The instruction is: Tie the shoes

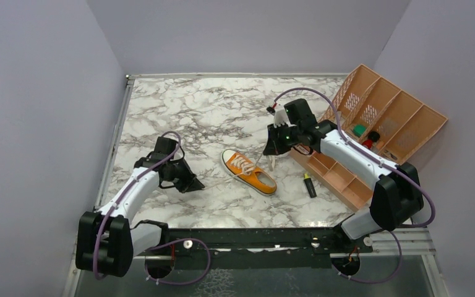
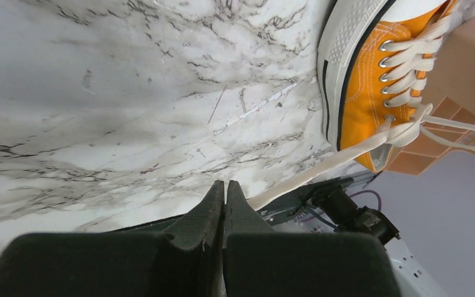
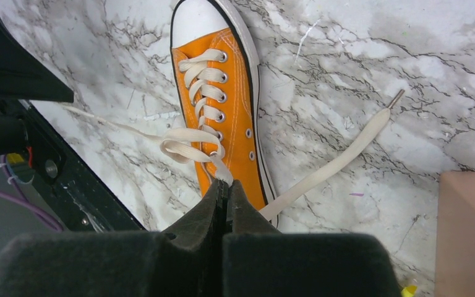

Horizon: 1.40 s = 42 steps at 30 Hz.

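Observation:
The orange sneaker (image 1: 249,172) with white toe cap and white laces lies on the marble table between the arms, toe toward the far left. My left gripper (image 1: 195,185) is low on the table to its left. Its jaws (image 2: 225,184) are shut, and a taut white lace (image 2: 321,170) runs from the shoe (image 2: 365,80) to their tip. My right gripper (image 1: 272,150) is above and right of the shoe (image 3: 235,93), shut (image 3: 226,182) on the other lace just past a crossing (image 3: 188,139) at the top eyelets. That lace's free end (image 3: 340,158) hangs in the air.
A peach divided organizer (image 1: 383,124) stands at the right, holding a green and a red item. A black marker with a yellow cap (image 1: 309,184) lies between it and the shoe. Grey walls enclose the table. The black arm rail (image 1: 253,238) runs along the near edge.

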Available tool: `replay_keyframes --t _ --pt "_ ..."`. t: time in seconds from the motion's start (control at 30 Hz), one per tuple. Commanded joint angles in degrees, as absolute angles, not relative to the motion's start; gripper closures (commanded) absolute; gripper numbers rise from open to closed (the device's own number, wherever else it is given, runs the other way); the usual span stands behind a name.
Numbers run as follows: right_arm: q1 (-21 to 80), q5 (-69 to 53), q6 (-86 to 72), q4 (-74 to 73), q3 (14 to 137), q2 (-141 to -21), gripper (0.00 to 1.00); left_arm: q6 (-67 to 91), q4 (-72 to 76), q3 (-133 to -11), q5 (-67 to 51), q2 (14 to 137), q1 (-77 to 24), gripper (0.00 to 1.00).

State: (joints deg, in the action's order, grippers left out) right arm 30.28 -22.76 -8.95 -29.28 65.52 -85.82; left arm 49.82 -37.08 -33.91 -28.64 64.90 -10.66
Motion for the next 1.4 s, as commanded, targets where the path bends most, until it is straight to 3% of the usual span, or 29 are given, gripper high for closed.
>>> replay_keyframes --t 0.0,0.4,0.53,0.83,0.97,1.13,1.37 --pt "30.0 -26.2 -8.3 -29.4 65.5 -85.3 0.99 43.9 -44.4 -39.8 -20.6 63.8 -8.5 1.00" --pt "28.2 -22.8 -2.6 -34.0 67.7 -86.4 0.99 41.5 -53.3 -48.9 -13.8 57.6 -5.7 1.00" --pt "28.5 -32.2 0.7 -34.7 68.2 -86.6 0.99 39.9 -47.4 -51.0 -20.7 59.9 -5.7 1.00" --pt "28.7 -53.3 -15.0 -37.4 68.1 -89.7 0.99 46.0 -28.6 -52.0 -36.6 73.6 -8.5 1.00" --pt "28.7 -59.2 -21.0 -42.2 69.4 -91.1 0.99 44.3 -27.5 -54.9 -36.9 80.8 -12.8 1.00" --pt "28.7 -62.7 -21.1 -48.0 73.4 -92.4 0.90 43.4 -26.3 -58.2 -34.7 86.5 -17.3 1.00" --pt "28.7 -63.5 -32.7 -41.0 72.1 -94.4 0.91 44.2 -26.1 -54.3 -32.4 85.4 -19.8 1.00"
